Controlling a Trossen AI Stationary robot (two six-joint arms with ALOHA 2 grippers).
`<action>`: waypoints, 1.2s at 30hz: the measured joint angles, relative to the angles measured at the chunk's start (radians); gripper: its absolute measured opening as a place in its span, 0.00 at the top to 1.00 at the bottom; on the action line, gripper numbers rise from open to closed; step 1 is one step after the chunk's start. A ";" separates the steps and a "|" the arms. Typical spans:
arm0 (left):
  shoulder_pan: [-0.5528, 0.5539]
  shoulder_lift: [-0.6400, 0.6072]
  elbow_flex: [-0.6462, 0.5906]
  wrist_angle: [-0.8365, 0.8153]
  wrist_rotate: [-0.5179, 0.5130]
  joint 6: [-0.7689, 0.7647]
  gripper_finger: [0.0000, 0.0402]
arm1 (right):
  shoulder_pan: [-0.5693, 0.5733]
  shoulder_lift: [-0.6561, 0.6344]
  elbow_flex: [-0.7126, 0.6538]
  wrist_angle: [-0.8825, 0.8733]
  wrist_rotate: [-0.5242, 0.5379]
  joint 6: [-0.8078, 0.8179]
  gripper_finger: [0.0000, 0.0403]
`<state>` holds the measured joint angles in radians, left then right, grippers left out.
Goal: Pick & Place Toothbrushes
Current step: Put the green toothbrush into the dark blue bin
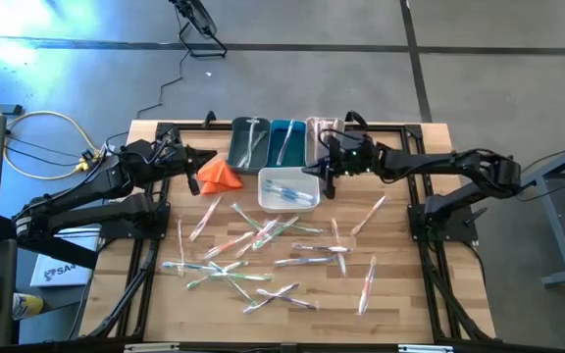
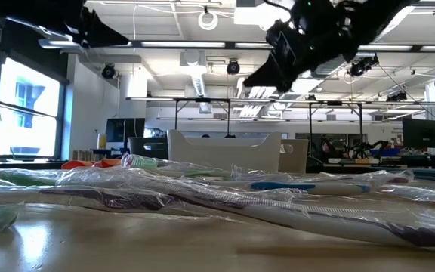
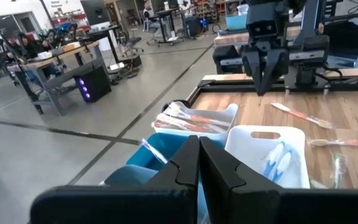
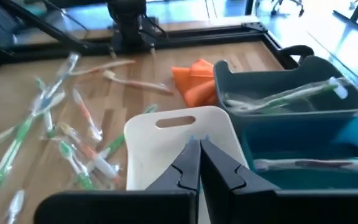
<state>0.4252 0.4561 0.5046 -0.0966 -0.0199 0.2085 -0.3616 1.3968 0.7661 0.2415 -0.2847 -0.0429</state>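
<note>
In the lower half of the high view, nearest the front edge of the wooden surface (image 1: 400, 314), the toothbrushes (image 1: 253, 250) lay scattered and crossing each other. They were thin sticks with green, orange and pale handles, each inside a clear, crinkled plastic wrapper that shone in the low view. They seemed to lie loose like this because they were not yet sorted.

Further up, near the middle of the high view, stood a white bin (image 1: 289, 188), a smooth rectangular plastic box with a handle slot, and it already held a few blue-handled brushes. Beside it, toward the left of the frame, lay an orange folded cloth (image 1: 218, 174), soft and creased.

Behind them, along the far edge, a row of bins stood side by side: a grey bin (image 1: 250, 143) with a green-handled brush, a blue bin (image 1: 287, 142) with one brush, and a pale bin (image 1: 316, 140) with orange-handled ones. So the colours seemed to be separated by bin.

The right hand (image 1: 328, 182) hung just above the far right rim of the white bin, its two dark fingers pressed together with nothing between them; I judge it had just let a brush go there. The left hand (image 1: 211, 157) waited at the upper left, near the cloth, also with fingers together and empty.
</note>
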 joint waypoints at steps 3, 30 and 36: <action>0.000 0.000 0.000 -0.014 0.000 -0.003 0.98 | -0.014 0.002 -0.099 0.169 -0.006 0.035 0.99; 0.000 0.000 0.000 -0.096 0.002 -0.048 0.98 | -0.150 -0.077 -0.256 0.451 -0.080 0.024 0.99; 0.000 0.000 0.000 -0.125 0.002 -0.071 0.98 | -0.186 -0.151 -0.256 0.402 -0.197 0.020 0.99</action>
<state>0.4252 0.4564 0.5045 -0.2219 -0.0177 0.1375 -0.5479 1.2458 0.5098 0.6432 -0.4821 -0.0231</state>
